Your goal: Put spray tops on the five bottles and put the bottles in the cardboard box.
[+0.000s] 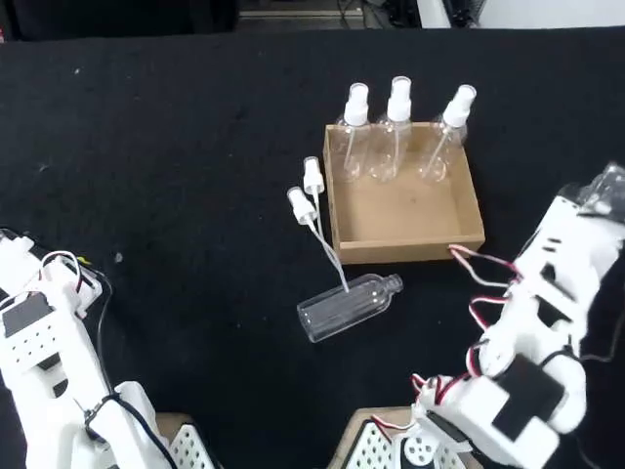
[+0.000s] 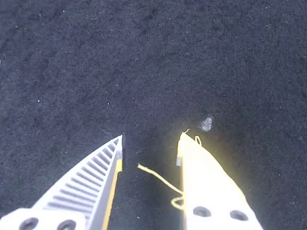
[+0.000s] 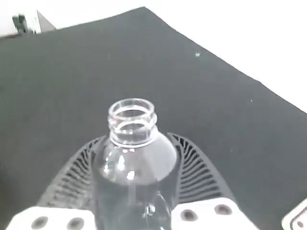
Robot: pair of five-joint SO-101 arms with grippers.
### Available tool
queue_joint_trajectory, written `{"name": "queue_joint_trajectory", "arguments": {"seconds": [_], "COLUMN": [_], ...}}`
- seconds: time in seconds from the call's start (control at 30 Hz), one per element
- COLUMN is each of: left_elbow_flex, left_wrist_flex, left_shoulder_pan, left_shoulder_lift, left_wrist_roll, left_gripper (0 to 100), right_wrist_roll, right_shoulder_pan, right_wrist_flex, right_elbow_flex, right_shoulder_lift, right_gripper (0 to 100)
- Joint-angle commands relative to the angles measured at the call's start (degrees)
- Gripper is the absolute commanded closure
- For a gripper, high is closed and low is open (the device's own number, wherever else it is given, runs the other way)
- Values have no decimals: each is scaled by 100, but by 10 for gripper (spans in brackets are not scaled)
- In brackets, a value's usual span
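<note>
The cardboard box (image 1: 405,249) lies right of the table's centre. Three clear bottles with white spray tops (image 1: 398,132) stand along its back wall. Two loose spray tops (image 1: 308,193) lie on the black cloth just left of the box. An uncapped bottle (image 1: 348,306) lies on its side in front of the box. My right gripper (image 3: 136,143) is shut on another uncapped bottle (image 3: 133,120) (image 1: 610,184), held upright off to the right of the box. My left gripper (image 2: 149,149) hangs open over bare cloth at the table's left edge, with nothing between its fingers.
Black cloth (image 1: 176,147) covers the whole table. A small fleck of lint (image 2: 206,123) lies just ahead of my left gripper. The left arm (image 1: 44,342) and right arm (image 1: 532,342) stand near the middle of the front edge.
</note>
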Motion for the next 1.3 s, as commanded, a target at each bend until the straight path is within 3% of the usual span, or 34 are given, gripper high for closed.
{"name": "queue_joint_trajectory", "arguments": {"seconds": [0.0, 0.13, 0.3, 0.4, 0.63, 0.87, 1.03, 1.27], "left_elbow_flex": [-198, -198, -189, -189, -189, -189, -189, -189], "left_wrist_flex": [-70, -70, -79, -79, -79, -79, -79, -79], "left_shoulder_pan": [31, 31, 31, 40, 57, 48, 57, 75], "left_shoulder_lift": [-114, -114, -114, -114, -114, -114, -114, -114], "left_wrist_roll": [26, 26, 26, 26, 44, 44, 35, 26], "left_gripper": [819, 819, 819, 819, 819, 819, 819, 819], "right_wrist_roll": [-44, -79, -844, -747, -527, -527, -501, -422], "right_shoulder_pan": [-35, -26, 105, 114, 114, 105, 158, 26], "right_wrist_flex": [-1020, -1829, -2971, -3341, -3376, -3393, -3402, -3596], "right_elbow_flex": [101, 338, 681, 831, 989, 1112, 1086, 1323], "right_shoulder_lift": [259, 743, 1138, 1288, 1481, 1464, 1455, 1455], "right_gripper": [987, 988, 987, 985, 848, 879, 990, 895]}}
